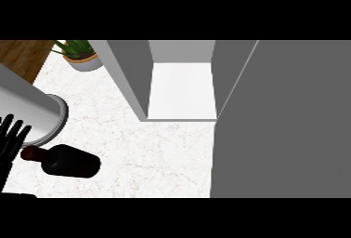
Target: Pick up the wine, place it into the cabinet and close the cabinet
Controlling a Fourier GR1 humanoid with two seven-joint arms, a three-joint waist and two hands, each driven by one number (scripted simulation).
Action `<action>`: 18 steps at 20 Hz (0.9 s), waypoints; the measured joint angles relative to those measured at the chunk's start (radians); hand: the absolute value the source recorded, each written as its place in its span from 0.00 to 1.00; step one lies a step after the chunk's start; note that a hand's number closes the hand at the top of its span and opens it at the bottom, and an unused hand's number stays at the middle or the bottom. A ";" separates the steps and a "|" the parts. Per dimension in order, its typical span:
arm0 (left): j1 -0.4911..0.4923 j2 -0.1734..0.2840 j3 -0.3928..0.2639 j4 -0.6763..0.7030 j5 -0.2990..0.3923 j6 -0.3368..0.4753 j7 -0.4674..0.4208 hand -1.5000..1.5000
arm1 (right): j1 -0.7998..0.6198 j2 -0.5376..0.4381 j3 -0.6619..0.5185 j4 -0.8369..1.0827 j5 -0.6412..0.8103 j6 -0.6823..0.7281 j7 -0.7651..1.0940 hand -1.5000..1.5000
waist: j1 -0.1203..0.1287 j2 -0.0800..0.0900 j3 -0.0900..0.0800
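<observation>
Left hand (12, 139) nearest, fingers spread, straight, empty; wine (67, 161) stands beside on counter (151, 158); cabinet (179, 83) open, bare; nothing done

The white marble counter (137, 139) carries a dark wine bottle (65, 161), a potted plant (82, 56) and the open cabinet (179, 93).

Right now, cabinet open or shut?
Open. The cabinet shows its white inner floor, and its grey door is swung out toward the right. The wine bottle stands on the counter, outside it.
</observation>
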 measured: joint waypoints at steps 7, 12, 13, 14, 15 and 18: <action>-0.020 0.008 -0.004 0.166 -0.099 -0.044 -0.143 0.00 | 0.012 -0.003 -0.012 0.000 -0.009 0.020 -0.006 0.00 | 0.000 0.000 0.000; -0.041 0.020 -0.011 0.277 -0.150 -0.065 -0.225 0.00 | -0.024 0.004 -0.004 0.008 0.004 0.005 0.016 0.00 | 0.000 0.000 0.000; -0.061 0.031 -0.008 0.315 -0.155 -0.066 -0.237 0.00 | -0.022 0.004 -0.010 0.003 -0.002 0.005 0.017 0.00 | 0.000 0.000 0.000; -0.065 0.033 -0.011 0.326 -0.158 -0.067 -0.238 0.00 | -0.031 0.003 -0.011 -0.001 -0.004 0.001 0.030 0.00 | 0.000 0.000 0.000; -0.072 0.033 -0.015 0.358 -0.171 -0.070 -0.263 0.00 | -0.039 0.004 -0.005 -0.007 0.000 -0.007 0.045 0.00 | 0.000 0.000 0.000; -0.109 0.042 -0.023 0.450 -0.195 -0.072 -0.309 0.00 | -0.020 0.007 -0.008 -0.009 0.002 -0.001 0.034 0.00 | -0.001 0.000 0.000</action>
